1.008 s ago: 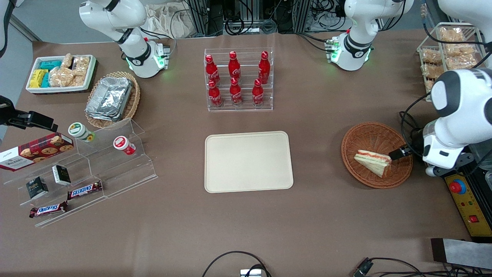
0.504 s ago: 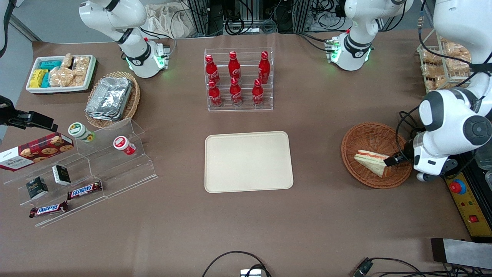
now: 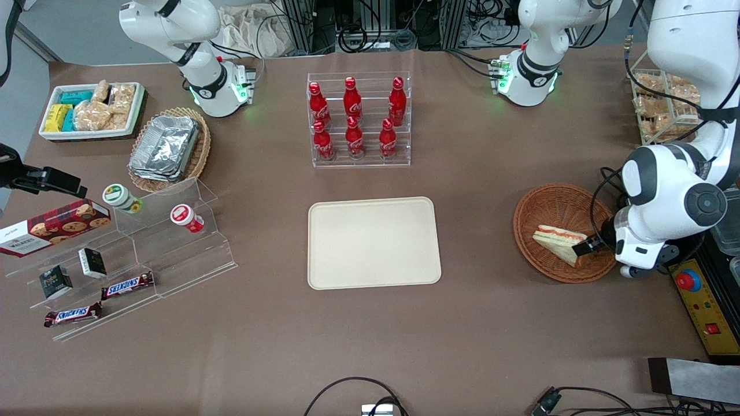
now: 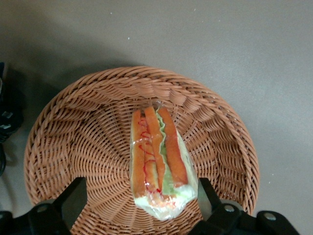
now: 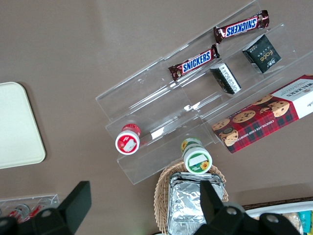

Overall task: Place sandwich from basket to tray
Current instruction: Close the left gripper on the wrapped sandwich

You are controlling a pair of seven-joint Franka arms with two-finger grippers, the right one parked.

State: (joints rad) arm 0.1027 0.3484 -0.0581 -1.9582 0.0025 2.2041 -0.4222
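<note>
The tray (image 3: 374, 242) lies flat and bare, toward the parked arm's end from the basket (image 3: 552, 199), ready to take the load. The basket, well apart from it, holds the sandwich (image 3: 559, 242) on its side, filling edge upward, so the bread faces can be pinched. The gripper (image 3: 585, 249) hovers above the basket with its fingers (image 4: 74, 200) spread wide, one on each side of the sandwich's wide end, gripping nothing; lowering looks like the next step.
</note>
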